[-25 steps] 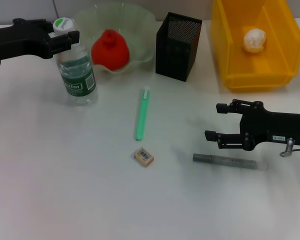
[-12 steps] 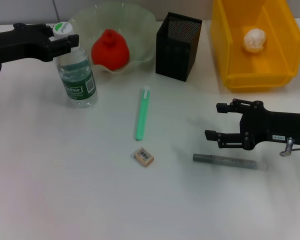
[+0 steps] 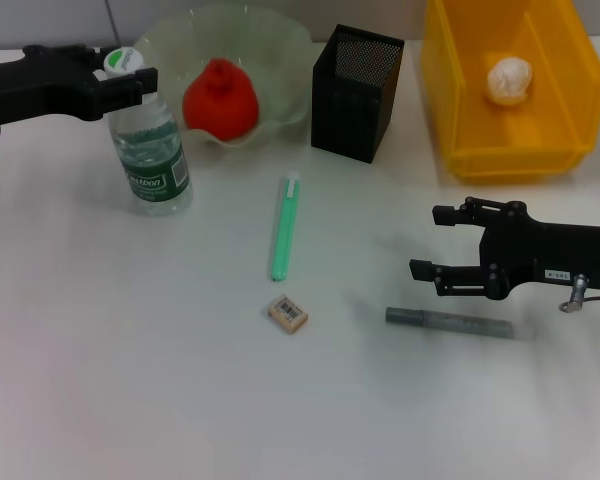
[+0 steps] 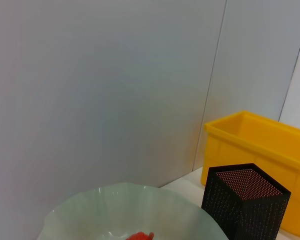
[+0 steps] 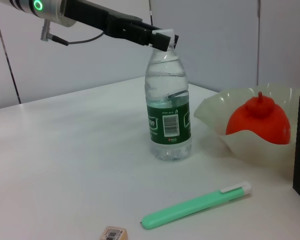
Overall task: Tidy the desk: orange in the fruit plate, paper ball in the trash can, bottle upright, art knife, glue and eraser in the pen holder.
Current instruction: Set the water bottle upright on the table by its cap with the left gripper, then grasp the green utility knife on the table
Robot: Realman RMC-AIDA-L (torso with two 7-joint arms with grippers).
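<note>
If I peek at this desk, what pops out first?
The bright yellow trash can at the back right, with a white paper ball inside. Next, the red orange in the pale-green fruit plate at the back, and the left gripper pinching the cap of the upright bottle.

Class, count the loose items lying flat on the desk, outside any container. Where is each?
3. Green knife mid-desk; eraser just nearer than it; grey stick by the right gripper. None seems hidden.

Bright, even light falls from above on the white tabletop [image 3: 130,380], so the shadows are faint and soft. The grey pen-like object [image 3: 450,323] looks slightly blurred.
</note>
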